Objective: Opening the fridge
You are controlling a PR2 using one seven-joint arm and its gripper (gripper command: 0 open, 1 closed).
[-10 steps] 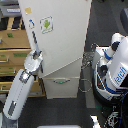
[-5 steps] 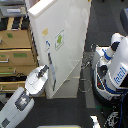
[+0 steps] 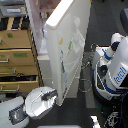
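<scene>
The fridge (image 3: 50,60) was seen at centre, its door (image 3: 67,47) swung wide toward 5 o'clock, sticker outward. The gripper (image 3: 56,93) was held against the door's lower edge at 7 o'clock; whether its fingers were apart could not be told.

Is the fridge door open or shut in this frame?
Open. The fridge door is swung well out from the cabinet, its edge facing the camera, with the interior exposed behind it. Whether the gripper grips it: cannot tell.
</scene>
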